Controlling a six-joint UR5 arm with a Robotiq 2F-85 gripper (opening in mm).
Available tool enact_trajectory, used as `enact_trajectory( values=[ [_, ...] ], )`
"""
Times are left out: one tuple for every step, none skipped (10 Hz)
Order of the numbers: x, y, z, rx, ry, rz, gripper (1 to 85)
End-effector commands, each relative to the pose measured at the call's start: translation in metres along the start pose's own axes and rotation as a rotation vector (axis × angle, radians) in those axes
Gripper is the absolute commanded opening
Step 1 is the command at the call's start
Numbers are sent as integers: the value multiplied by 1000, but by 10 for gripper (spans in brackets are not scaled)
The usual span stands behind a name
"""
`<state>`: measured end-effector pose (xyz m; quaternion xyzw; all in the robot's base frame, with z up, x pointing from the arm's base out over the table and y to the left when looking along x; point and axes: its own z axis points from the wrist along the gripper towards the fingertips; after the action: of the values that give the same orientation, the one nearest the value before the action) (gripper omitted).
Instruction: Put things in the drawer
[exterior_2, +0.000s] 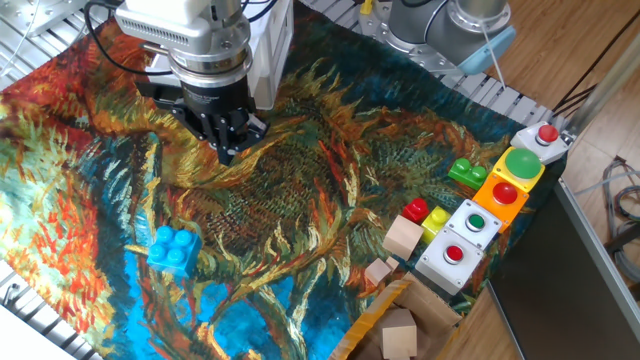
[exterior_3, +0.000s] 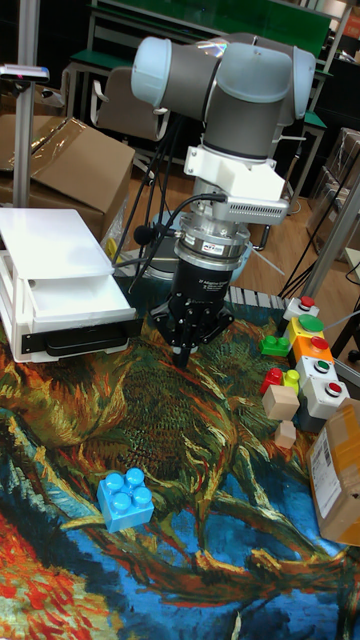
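Note:
The bright blue studded brick (exterior_2: 175, 250) (exterior_3: 125, 497) lies alone on the painted cloth near the front left. My gripper (exterior_2: 226, 152) (exterior_3: 187, 362) hangs upright above the cloth, well behind and to the right of the brick, touching nothing. Its black fingers meet at the tips, shut and empty. The white box cabinet (exterior_3: 50, 240) (exterior_2: 272, 45) stands just behind the gripper. A shallow white drawer layer (exterior_3: 80, 298) shows under its top plate, above a black front strip. I cannot tell how far out it is, and no knob shows clearly.
Button boxes (exterior_2: 470, 235) (exterior_3: 318, 365) line the cloth's right edge. Next to them lie a green brick (exterior_2: 466, 172), red and yellow bricks (exterior_2: 425, 213) and wooden blocks (exterior_2: 402, 238). A cardboard box (exterior_2: 395, 325) (exterior_3: 335, 470) holding a wooden block sits at the front right corner.

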<state>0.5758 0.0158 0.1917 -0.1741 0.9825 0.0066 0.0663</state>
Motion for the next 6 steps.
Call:
enact_trajectory(
  values=[
    [-10, -11, -2, 41, -38, -59, 13],
    [-7, -9, -2, 33, -28, -57, 53],
    [-2, -10, -1, 35, -7, -66, 163],
    [-2, -11, 3, 33, 14, -74, 233],
    [-6, -10, 6, 22, 21, -82, 333],
    [-12, -5, 9, 3, 35, -81, 340]
  ],
)
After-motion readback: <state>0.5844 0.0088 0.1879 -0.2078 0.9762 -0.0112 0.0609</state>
